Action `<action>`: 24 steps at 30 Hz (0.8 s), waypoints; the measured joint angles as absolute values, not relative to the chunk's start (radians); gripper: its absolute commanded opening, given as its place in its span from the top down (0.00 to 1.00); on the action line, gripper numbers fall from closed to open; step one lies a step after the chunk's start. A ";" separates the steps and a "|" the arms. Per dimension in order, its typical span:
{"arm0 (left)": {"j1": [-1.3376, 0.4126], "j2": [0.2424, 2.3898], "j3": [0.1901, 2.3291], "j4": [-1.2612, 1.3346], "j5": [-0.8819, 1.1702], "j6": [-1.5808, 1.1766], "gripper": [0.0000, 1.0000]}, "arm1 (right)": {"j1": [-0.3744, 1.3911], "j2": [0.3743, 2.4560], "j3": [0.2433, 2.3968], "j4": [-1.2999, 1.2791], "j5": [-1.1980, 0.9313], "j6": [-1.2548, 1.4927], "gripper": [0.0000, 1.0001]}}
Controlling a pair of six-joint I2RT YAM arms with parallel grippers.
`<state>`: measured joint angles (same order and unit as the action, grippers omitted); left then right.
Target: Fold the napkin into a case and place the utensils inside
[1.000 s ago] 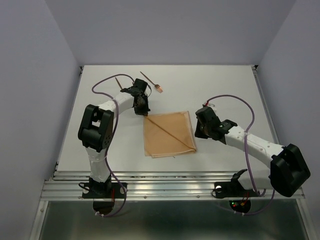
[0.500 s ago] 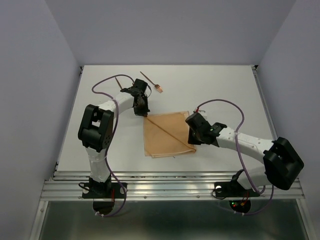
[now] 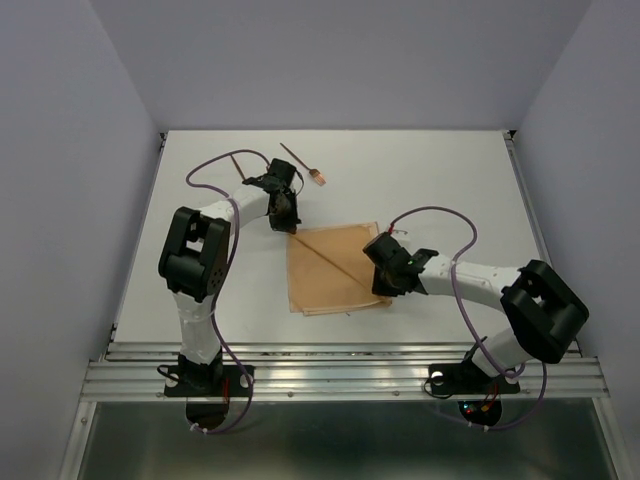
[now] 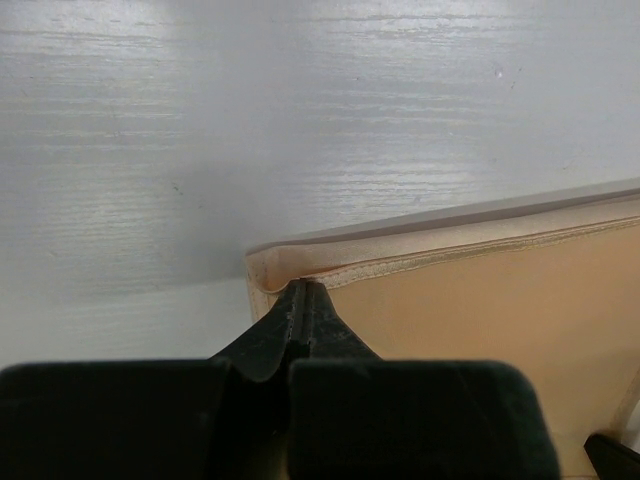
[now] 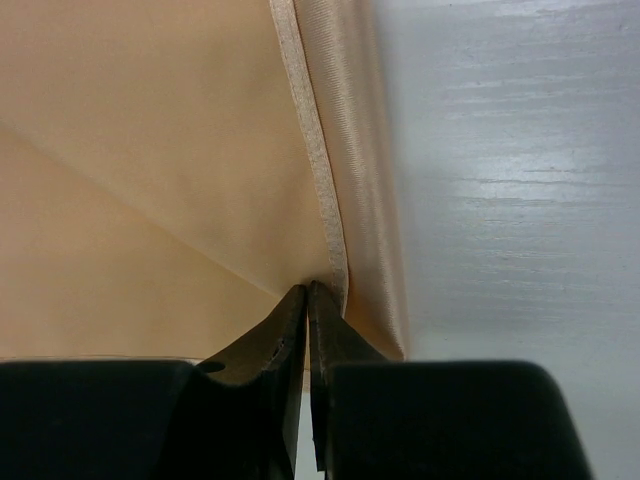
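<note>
The tan napkin lies flat mid-table, folded, with a diagonal crease across it. My left gripper is at its far-left corner; in the left wrist view the jaws are shut on the hemmed corner of the napkin. My right gripper is at the near-right corner; in the right wrist view its tips meet on the napkin where the crease reaches the hem. The two utensils lie at the back, a forked stick and a plain stick. No case shows.
Both utensils lie just beyond the left arm's wrist. The white table ends in a metal rail at the near edge. Grey walls close in the back and sides. Purple cables loop over both arms.
The right arm swung left, from beside the napkin's right edge onto its near-right corner, and its jaws came together there. The left arm and the napkin have not moved.
</note>
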<state>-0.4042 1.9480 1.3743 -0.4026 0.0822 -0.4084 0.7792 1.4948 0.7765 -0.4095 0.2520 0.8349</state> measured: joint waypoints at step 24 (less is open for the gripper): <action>-0.404 1.965 1.365 -0.382 0.097 -0.409 1.00 | 0.807 1.909 1.273 -0.270 0.213 0.756 0.88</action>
<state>-0.4042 1.9648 1.3651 -0.3820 0.0975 -0.4088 0.8066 1.9091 1.2728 -0.2699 0.2127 0.7559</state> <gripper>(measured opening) 0.022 0.117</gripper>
